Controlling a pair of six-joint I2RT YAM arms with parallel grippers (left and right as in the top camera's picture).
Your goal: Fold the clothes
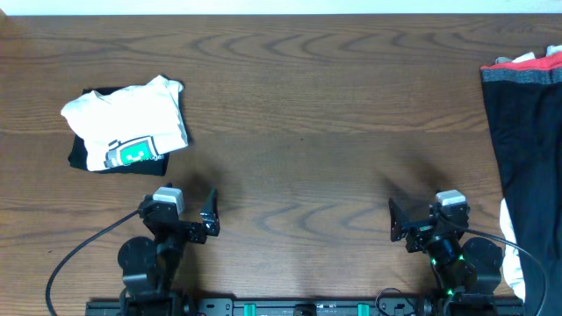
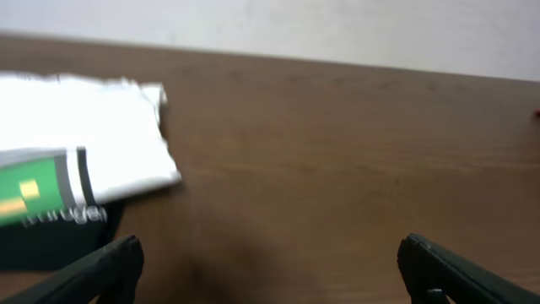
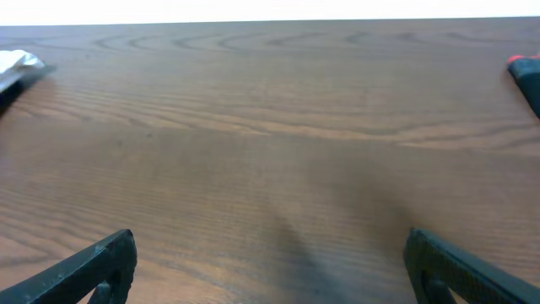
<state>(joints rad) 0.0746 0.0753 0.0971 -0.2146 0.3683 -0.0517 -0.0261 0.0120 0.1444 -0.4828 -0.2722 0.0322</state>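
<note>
Pants (image 1: pixel 527 149) lay at 3 o'clock on the table (image 1: pixel 307 114), cut off by the overhead view's rt edge. They were black and soft-looking, stretched long toward 5 o'clock, w/ a heathered grey waistband (image 1: pixel 522 75) at the 2 o'clock end, edged bright red-orange. A white T-shirt (image 1: pixel 132 114) w/ green logo sat approx 10 o'clock, well apart. Left gripper (image 2: pixel 270 257) at 7 o'clock & right gripper (image 3: pixel 270 249) at 5 o'clock both had fingers spread wide, holding nothing, neither touching the pants.
</note>
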